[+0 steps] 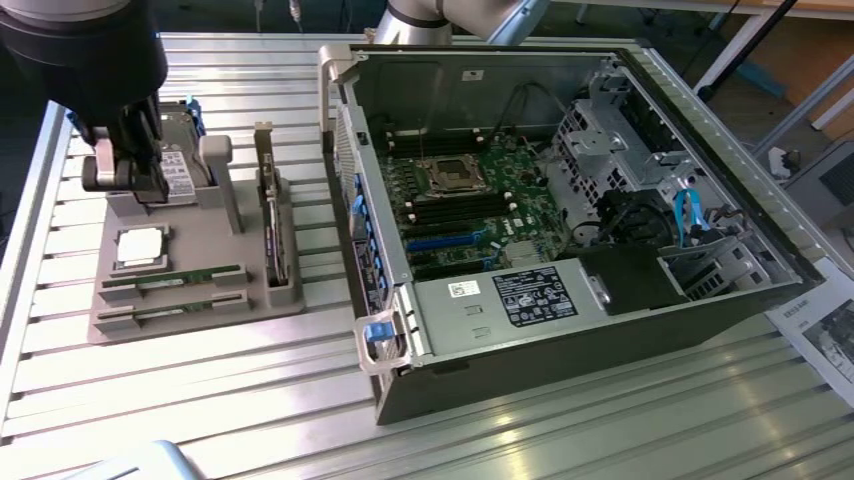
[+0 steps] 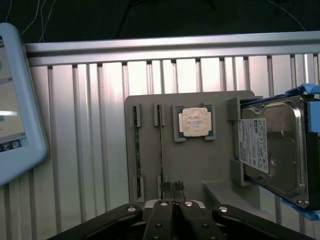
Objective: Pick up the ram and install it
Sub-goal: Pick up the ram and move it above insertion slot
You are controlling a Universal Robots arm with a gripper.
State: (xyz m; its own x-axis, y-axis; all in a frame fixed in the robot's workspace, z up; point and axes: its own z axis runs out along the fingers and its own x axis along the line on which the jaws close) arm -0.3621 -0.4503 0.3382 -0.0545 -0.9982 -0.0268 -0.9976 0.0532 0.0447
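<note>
Your gripper (image 2: 172, 186) is closed, its two fingertips pressed flat together with nothing between them. It hangs over the grey holder (image 1: 187, 225), which lies on the slatted aluminium table (image 1: 561, 430) to the exterior view's left of the open computer case (image 1: 694, 300). You will find the ram (image 2: 160, 150) lying on edge in a slot of the holder, the first slot past the square silver processor (image 2: 194, 122) on the side away from the hard drive (image 2: 272, 150). A second ram stick (image 2: 136, 150) lies parallel in the next slot, along the holder's outer edge. In the wrist view your closed fingertips show just beside one end of the ram, on the processor's side of it. They are not around it, and you cannot tell from these views how high above the holder they are. The hard drive stands upright in blue rails at the holder's opposite end. An expansion card (image 1: 274, 240) stands on edge along the holder's edge that faces the case. Inside the case the green motherboard (image 1: 487, 215) lies face up, with its processor socket (image 1: 451, 175) and a row of dark memory slots (image 1: 461, 207) just beside that socket. Both sticks are in the holder, so the ram is not yet picked up. A pale blue tablet (image 2: 17, 100) rests on the table beside the holder, well apart from your gripper.
</note>
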